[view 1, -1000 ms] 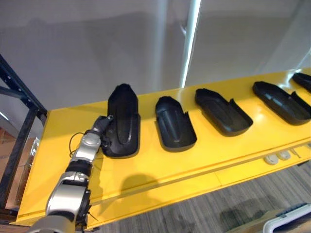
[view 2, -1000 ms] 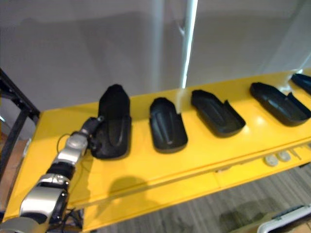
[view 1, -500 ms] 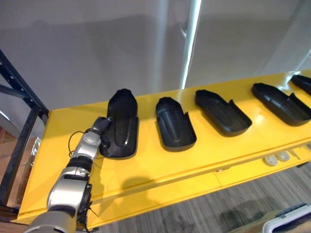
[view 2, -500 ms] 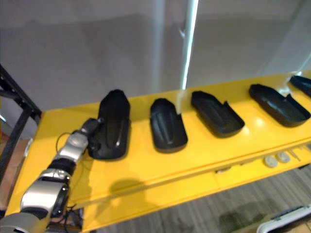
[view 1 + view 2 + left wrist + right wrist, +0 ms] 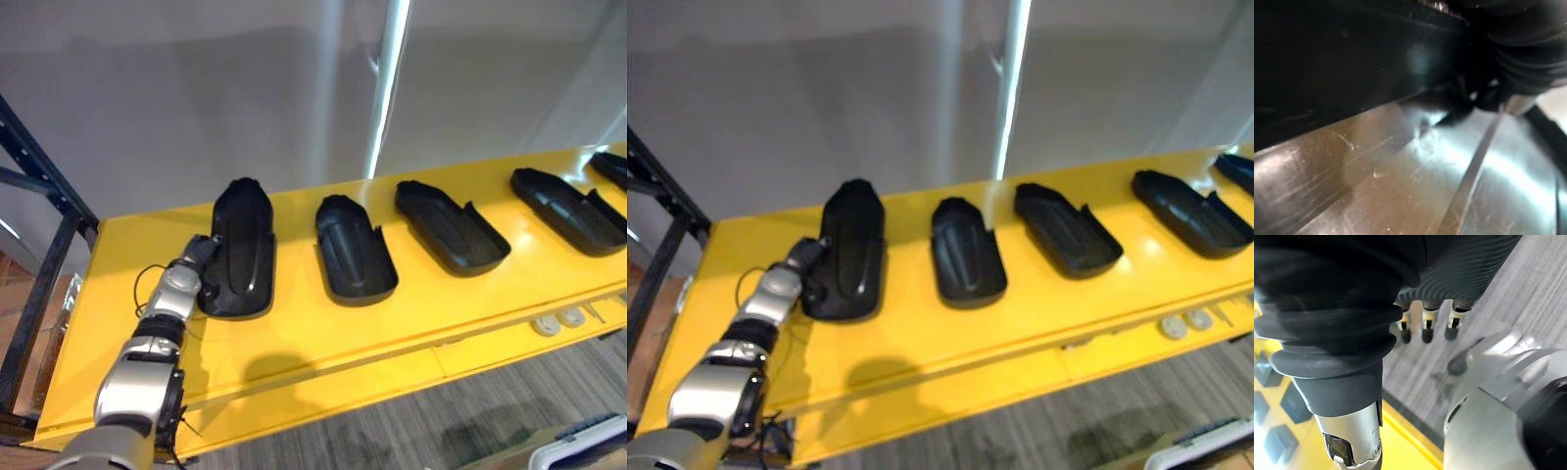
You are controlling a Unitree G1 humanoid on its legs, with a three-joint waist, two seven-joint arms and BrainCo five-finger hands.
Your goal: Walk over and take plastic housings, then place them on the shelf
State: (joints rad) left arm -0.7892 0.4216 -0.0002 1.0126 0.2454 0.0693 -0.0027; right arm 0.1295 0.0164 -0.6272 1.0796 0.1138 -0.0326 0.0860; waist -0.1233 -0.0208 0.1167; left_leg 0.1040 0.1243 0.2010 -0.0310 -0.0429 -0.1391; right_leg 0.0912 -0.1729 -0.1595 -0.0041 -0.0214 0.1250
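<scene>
Several black plastic housings lie in a row on the yellow shelf. The leftmost housing lies lengthwise with its hollow side up. My left hand is pressed against this housing's left edge near its front end. In the left wrist view the dark housing sits just above the shiny shelf surface. To the right lie a second housing, a third and a fourth, all hollow side up. My right hand hangs over the grey floor with relaxed fingers and holds nothing.
A black metal rack post stands at the shelf's left end. A grey wall and a white pole rise behind the shelf. Small white parts sit on the lower front ledge. A white-edged object is on the floor at lower right.
The leftmost housing's near end has swung slightly left and it lies flatter on the shelf. My left hand has stayed at its edge.
</scene>
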